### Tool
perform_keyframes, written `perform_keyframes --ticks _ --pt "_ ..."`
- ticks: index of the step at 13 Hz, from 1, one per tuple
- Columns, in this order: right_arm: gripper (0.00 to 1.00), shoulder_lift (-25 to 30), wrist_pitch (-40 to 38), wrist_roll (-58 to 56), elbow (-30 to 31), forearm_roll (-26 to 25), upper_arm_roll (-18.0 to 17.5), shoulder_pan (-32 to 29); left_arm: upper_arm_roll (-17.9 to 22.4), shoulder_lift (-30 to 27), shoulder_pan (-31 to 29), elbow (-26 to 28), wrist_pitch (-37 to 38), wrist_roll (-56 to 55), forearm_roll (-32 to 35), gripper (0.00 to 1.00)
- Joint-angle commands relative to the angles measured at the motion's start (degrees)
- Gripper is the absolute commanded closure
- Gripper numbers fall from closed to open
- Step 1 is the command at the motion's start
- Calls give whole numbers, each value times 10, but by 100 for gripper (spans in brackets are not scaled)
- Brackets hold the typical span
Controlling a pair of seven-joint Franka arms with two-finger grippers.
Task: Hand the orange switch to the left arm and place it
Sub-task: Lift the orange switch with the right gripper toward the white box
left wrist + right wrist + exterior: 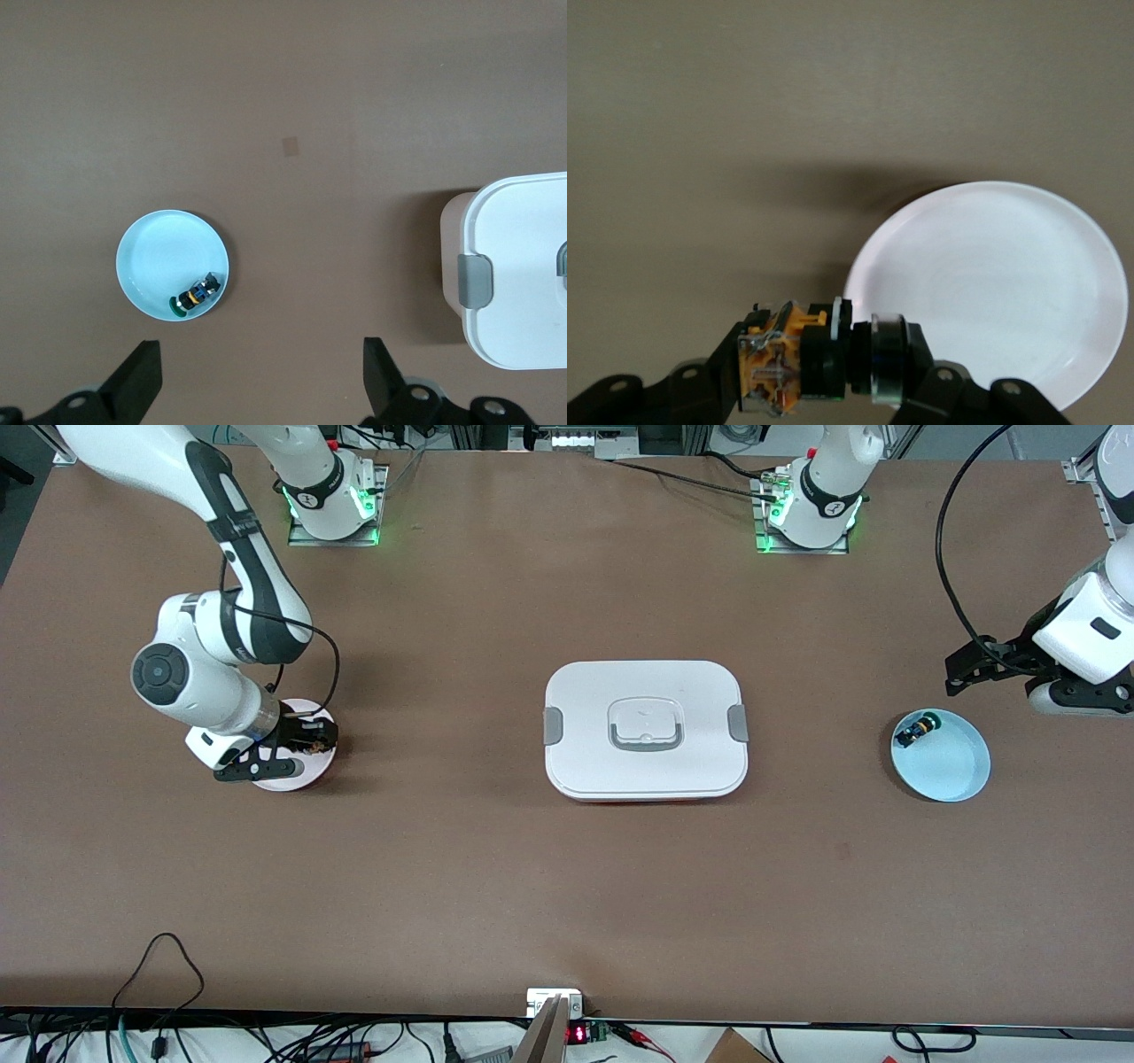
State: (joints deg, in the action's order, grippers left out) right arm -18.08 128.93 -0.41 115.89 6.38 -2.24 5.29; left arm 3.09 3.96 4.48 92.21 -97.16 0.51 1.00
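On the desk: wide brown desk (496, 886), carrying everything named below.
Box: large white rounded-rectangle plastic box (646, 731) with grey side latches and a recessed grey-edged lid handle, flat on the middle of the desk, between the two dishes and well apart from both.
Right arm: white jointed arm reaching from its base to the right arm's end of the desk; its black right gripper (306, 742) hangs just above a small round white dish (297, 772).
Right jaws: closed on the orange switch (824, 359), a tiny black cylindrical push-button part with an orange-brown block end, held lying sideways between the pads over the rim of the white dish.
Left arm: white arm waiting at the left arm's end of the desk; its black left gripper (961, 673) hovers over bare desk beside a round pale-blue dish (952, 766).
Left jaws: spread wide, holding nothing.
Pale-blue dish contents: small black switch with green and yellow marks (916, 731), lying against the dish's rim.
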Motion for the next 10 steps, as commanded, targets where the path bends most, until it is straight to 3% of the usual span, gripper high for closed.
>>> perform_keyframes --ticks 1,6,10 --pt "92 21 -48 -30 -33 30 -3 -2 1 -2 -8 -8 13 0 -14 0" --pt "94 54 -49 -125 -62 39 -15 6 0 -3 -12 -9 21 0 -15 0" --pt "94 92 -51 -204 -82 96 -31 12 0 -3 -12 -8 20 0 -14 0"
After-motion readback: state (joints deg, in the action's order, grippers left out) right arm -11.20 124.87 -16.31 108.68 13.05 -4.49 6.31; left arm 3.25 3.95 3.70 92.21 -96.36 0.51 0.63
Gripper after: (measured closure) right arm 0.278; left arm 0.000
